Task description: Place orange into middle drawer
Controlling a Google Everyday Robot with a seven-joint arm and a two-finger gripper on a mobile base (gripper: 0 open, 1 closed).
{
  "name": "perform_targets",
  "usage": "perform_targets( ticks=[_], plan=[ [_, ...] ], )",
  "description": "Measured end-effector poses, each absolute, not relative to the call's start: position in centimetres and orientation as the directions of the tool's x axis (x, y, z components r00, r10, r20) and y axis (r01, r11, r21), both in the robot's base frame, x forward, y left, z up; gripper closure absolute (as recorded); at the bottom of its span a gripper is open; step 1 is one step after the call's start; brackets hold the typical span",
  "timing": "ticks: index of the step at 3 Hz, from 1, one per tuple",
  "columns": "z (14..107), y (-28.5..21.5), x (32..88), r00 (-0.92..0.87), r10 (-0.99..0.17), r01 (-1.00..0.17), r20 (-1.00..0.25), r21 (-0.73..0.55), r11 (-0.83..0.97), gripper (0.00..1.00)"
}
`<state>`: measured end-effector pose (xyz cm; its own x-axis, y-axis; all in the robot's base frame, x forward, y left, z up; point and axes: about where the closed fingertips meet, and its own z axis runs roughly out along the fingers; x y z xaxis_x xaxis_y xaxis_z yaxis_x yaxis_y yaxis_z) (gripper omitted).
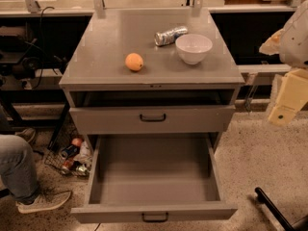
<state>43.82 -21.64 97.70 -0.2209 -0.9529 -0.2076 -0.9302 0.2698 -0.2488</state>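
The orange (134,61) sits on the grey cabinet top (110,42), left of centre and near the front edge. The middle drawer (154,174) is pulled wide open below it, with a plain flat inside and nothing in it; its dark bar handle (155,217) is at the bottom of the view. My gripper (287,100), a cream and white piece, hangs at the far right edge, beside the cabinet and well away from the orange. It holds nothing that I can see.
A white bowl (193,48) and a crushed silver can (171,35) stand on the top, right of the orange. The upper drawer front (152,117) is closed. A person's leg and shoe (29,186) are at lower left, by a wire basket of cans (72,159). A black bar (274,208) is at lower right.
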Motion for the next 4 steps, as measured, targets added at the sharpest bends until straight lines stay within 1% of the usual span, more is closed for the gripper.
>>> perform_targets(
  ticks=[1, 2, 4],
  plan=[
    [97.7, -21.6, 43.8, -0.221, -0.953, -0.930, -0.208, -0.249, 0.270, 0.00],
    [97.9, -21.1, 46.1, -0.199, -0.949, -0.922, -0.244, -0.283, 0.266, 0.00],
    [98.7, -18.3, 53.8, -0.124, -0.942, -0.897, -0.311, -0.371, 0.240, 0.00]
  ],
)
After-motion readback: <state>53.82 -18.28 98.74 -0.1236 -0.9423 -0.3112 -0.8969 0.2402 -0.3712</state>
